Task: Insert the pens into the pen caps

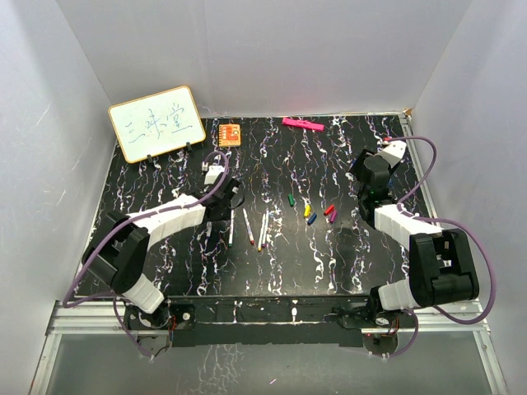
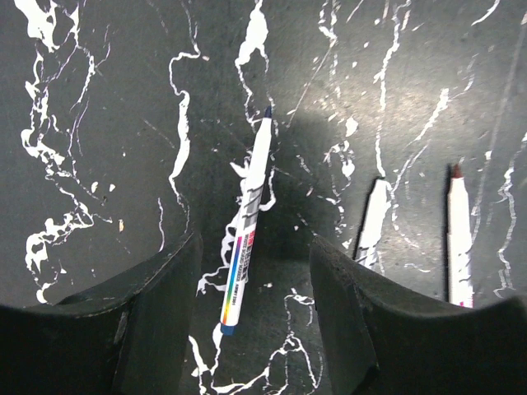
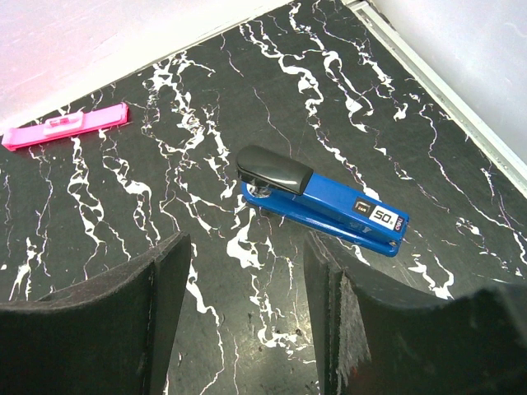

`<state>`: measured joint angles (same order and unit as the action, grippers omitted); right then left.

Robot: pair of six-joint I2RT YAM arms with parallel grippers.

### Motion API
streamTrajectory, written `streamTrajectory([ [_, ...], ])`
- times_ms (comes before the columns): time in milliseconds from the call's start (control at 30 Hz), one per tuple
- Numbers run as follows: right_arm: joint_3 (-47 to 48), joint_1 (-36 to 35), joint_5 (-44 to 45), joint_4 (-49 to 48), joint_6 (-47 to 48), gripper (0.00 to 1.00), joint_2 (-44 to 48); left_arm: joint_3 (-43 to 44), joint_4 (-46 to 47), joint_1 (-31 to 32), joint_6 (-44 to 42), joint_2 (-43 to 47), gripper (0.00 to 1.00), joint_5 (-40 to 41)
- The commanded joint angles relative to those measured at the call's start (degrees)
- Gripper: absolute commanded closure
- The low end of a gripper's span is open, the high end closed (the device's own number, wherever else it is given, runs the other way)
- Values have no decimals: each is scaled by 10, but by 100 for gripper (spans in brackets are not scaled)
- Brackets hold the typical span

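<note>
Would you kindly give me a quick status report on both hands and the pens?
Left hand open over one pen, not gripping. Right hand open, empty, facing blue stapler. Pen caps loose mid-table.

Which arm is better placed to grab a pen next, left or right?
Left, probably. The left end effector hovers open over a pen lined up between its jaws. The right end effector faces a blue stapler, with no pen in its view.

Your left arm, at eight o'clock, and right arm, at four, have white links, black joints, purple cables; left gripper fingers are black.
</note>
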<state>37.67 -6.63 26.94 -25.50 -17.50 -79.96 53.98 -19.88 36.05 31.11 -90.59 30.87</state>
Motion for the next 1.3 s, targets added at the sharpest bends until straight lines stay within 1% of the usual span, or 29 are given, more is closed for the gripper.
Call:
streamTrajectory([
  [0, 24, 0, -7, -13, 3, 46, -3, -5, -35, -19, 3, -1, 47, -5],
  [133, 28, 0, -7, -6, 2, 46, -3, -13, -42, -52, 4, 2, 47, -42],
  [233, 29, 0, -7, -3, 2, 46, -2, -25, -28, -86, -2, 16, 47, -105],
  [333, 32, 0, -3, -1, 2, 46, -4, -23, -34, -103, -14, 14, 45, -141],
  [467, 31, 0, 1, 1, 2, 46, -3, 10, -72, -105, -32, -24, 40, -164],
  [667, 28, 0, 7, -2, 2, 46, -4, 18, -64, -105, -43, -36, 39, -190],
  [800, 29, 0, 8, -6, 2, 46, -10, 25, -70, -105, -48, -47, 40, -194],
  [833, 29, 0, 8, -7, 2, 46, -11, 29, -74, -105, -50, -50, 42, -194],
  [900, 30, 0, 7, -7, 1, 47, -12, 37, -85, -105, -55, -64, 49, -193],
  [933, 30, 0, 10, -7, 2, 46, -12, 41, -93, -105, -59, -71, 50, -194],
  [1067, 29, 0, 16, -6, 0, 47, -9, 59, -120, -105, -72, -88, 50, -202],
  [1167, 28, 0, 21, -5, -1, 47, -5, 75, -156, -105, -87, -109, 47, -215],
  [1267, 27, 0, 23, -4, -1, 48, 0, 72, -168, -105, -96, -122, 47, -231],
])
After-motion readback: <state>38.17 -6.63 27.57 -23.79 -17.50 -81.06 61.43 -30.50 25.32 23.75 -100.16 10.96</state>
